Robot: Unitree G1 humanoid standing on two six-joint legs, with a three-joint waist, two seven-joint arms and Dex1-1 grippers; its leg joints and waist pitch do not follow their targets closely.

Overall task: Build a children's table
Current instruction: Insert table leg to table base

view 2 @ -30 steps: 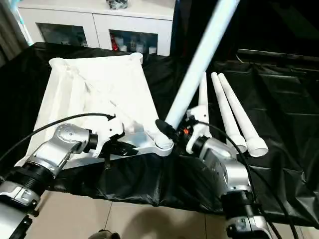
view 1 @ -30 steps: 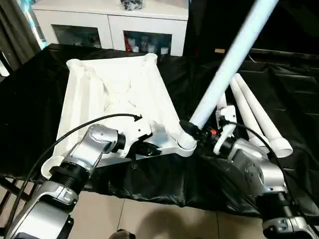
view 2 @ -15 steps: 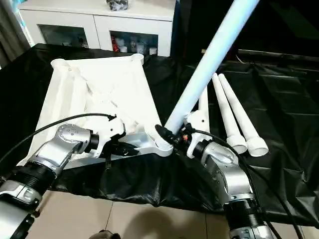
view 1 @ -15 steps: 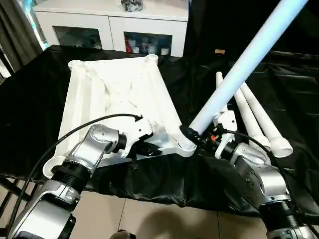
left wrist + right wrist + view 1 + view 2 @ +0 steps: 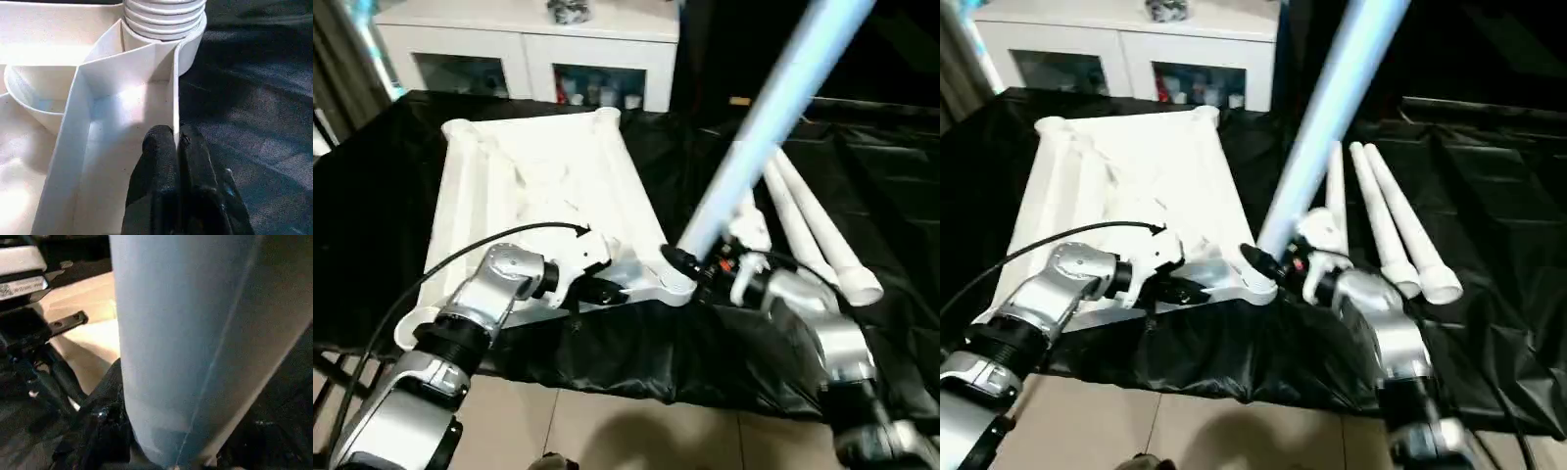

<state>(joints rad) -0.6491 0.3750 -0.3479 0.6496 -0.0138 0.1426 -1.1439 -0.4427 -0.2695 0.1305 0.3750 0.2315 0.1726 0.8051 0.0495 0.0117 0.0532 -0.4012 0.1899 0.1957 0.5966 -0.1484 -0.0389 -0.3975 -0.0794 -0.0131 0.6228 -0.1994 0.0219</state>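
The tabletop (image 5: pixel 538 186) is lying upside down on the black desk (image 5: pixel 372 186). The left hand (image 5: pixel 177 147) is pinching its rim closed, while the right hand (image 5: pixel 697 271) is gripping the leg (image 5: pixel 754 137) at the near corner socket (image 5: pixel 672 286). The leg should be kept straight and pushed down firmly.

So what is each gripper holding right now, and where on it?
Left gripper: pinching a thin rim wall of the white plastic ribbed tabletop, near its corner socket. Right gripper: clamped on the long white tube leg near its lower end.
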